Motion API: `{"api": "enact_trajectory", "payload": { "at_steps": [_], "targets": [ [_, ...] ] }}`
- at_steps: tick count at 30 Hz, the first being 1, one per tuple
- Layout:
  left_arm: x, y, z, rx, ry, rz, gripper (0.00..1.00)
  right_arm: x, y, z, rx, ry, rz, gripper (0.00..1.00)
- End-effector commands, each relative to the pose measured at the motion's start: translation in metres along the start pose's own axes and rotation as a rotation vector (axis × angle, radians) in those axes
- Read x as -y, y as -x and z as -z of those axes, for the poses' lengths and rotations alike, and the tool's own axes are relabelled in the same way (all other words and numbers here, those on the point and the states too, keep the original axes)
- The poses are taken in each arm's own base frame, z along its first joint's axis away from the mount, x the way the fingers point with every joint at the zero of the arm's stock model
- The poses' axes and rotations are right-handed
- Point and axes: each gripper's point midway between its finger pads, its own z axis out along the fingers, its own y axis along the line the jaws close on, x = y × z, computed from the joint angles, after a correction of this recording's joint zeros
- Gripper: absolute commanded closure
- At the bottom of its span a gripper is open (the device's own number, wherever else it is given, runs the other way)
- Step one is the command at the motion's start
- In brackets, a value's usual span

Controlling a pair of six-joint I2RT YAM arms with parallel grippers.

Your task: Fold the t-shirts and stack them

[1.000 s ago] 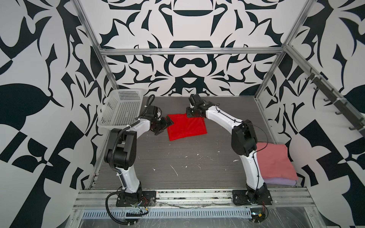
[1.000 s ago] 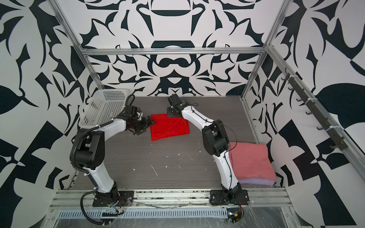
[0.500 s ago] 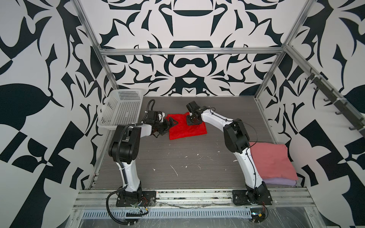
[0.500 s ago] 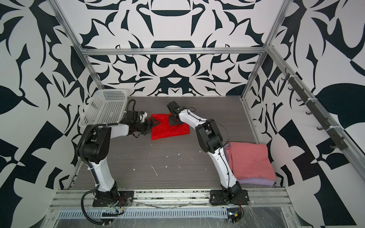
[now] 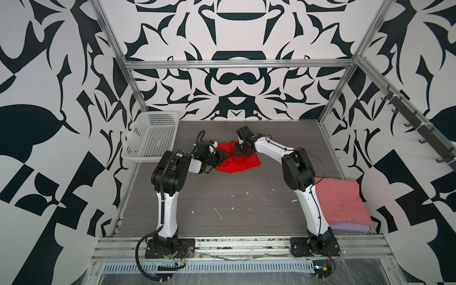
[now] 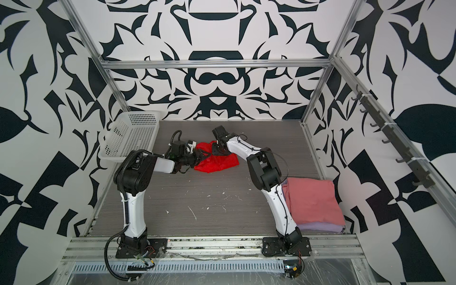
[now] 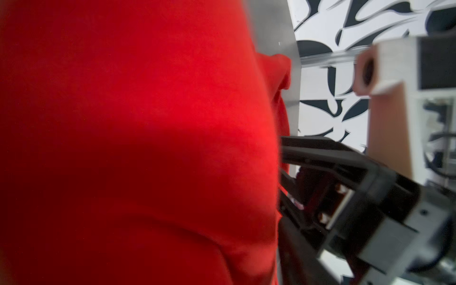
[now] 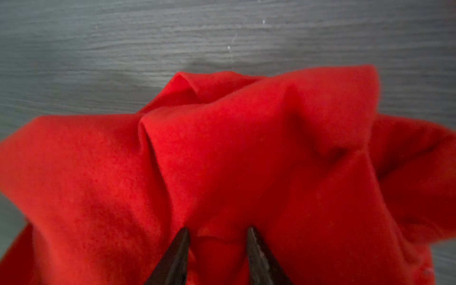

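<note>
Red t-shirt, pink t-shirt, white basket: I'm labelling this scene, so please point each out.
red t-shirt (image 5: 243,162), in a top view, on its crumpled middle.
pink t-shirt (image 5: 341,199), in a top view, on its flat top.
white basket (image 5: 151,138), in a top view, on its perforated surface.

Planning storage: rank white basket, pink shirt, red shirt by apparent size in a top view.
White basket and pink shirt: alike, pink nearer the camera, so unranked.
Then red shirt, bunched, clearly smallest.
</note>
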Motion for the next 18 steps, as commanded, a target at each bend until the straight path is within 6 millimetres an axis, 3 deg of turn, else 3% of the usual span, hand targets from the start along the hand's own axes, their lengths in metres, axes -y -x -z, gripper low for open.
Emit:
{"api": "enact_trajectory", "payload": {
  "at_steps": [1,3,8,11,12,13,15,18],
  "targets": [
    [-0.025,-0.008,-0.002,-0.002,0.077,0.092,0.77,0.010,-0.038,-0.016,-0.140,0.025,-0.078,0.57],
    [-0.020,-0.003,0.001,0.022,0.074,0.097,0.99,0.011,-0.026,-0.009,-0.110,0.050,-0.107,0.57],
    [0.011,0.015,0.016,0.124,0.022,0.127,1.00,0.012,0.001,0.018,-0.029,0.084,-0.159,0.56],
    [0.037,0.028,0.028,0.188,-0.004,0.144,1.00,0.008,0.021,0.046,0.050,0.141,-0.211,0.52],
    [0.047,0.033,0.032,0.211,-0.006,0.153,1.00,0.005,0.029,0.061,0.086,0.171,-0.237,0.49],
    [0.055,0.038,0.037,0.226,-0.002,0.162,1.00,0.003,0.034,0.072,0.114,0.196,-0.263,0.36],
    [0.071,0.048,0.046,0.261,0.035,0.191,1.00,0.002,0.040,0.099,0.166,0.263,-0.340,0.24],
    [0.088,0.058,0.057,0.286,0.124,0.249,1.00,0.001,0.035,0.132,0.226,0.373,-0.490,0.16]
  ]
}}
